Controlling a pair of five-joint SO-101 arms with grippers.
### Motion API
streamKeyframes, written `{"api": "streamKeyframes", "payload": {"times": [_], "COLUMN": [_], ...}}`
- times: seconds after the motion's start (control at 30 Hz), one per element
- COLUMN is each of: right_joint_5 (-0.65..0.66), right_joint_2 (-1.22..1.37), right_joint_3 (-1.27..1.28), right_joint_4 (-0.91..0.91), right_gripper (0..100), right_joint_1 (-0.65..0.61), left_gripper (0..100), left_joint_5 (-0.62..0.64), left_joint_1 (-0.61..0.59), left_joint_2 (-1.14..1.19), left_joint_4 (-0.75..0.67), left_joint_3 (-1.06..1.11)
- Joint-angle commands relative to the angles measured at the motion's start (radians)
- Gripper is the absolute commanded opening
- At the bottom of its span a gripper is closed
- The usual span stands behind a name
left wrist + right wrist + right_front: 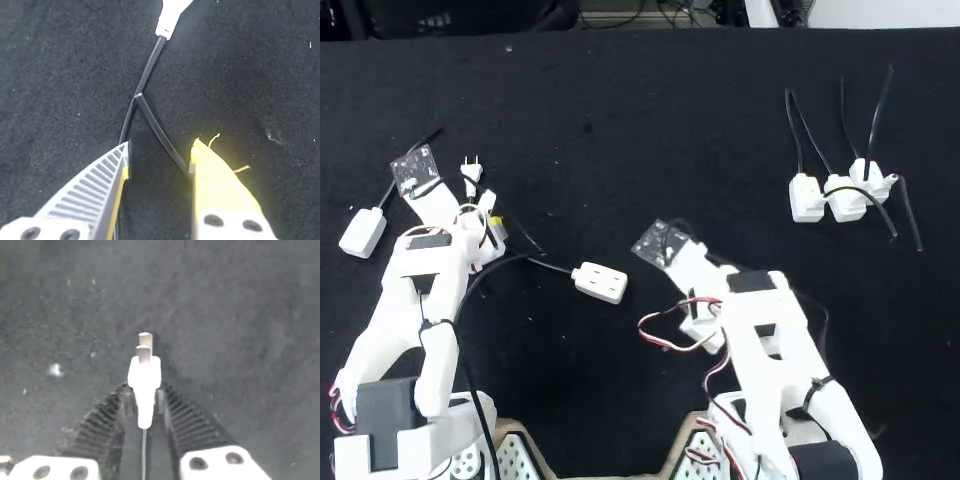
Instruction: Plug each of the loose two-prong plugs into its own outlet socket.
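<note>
My right gripper (145, 390) is shut on a white two-prong plug (144, 382), with the prongs pointing away over the black mat. My left gripper (160, 145) hangs open low over the mat, one grey finger and one yellow finger (215, 180) on either side of a thin black cable (150, 112). That cable runs to a white plug body (167, 20). In the high view a loose white plug (470, 170) lies just beyond the left gripper (488, 218). A white outlet socket (600, 282) on a black cable lies between the two arms.
A white block (360, 232) on a cable lies at the far left. Three white plug or socket blocks (840, 195) with black cables sit together at the back right. Black mat (640, 120) covers the table.
</note>
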Motion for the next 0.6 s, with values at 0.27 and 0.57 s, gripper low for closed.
{"api": "streamKeyframes", "payload": {"times": [0.27, 0.57], "right_joint_5": [-0.012, -0.255], "right_joint_2": [-0.007, -0.005], "right_joint_3": [-0.038, -0.245], "right_joint_4": [-0.049, 0.196], "right_gripper": [0.9, 1.1], "right_joint_1": [0.031, -0.075], "left_gripper": [20, 20], "left_joint_5": [0.003, 0.003], "left_joint_1": [-0.01, -0.001], "left_joint_2": [-0.037, -0.081], "left_joint_4": [-0.017, -0.008], "left_joint_3": [-0.01, 0.015]}}
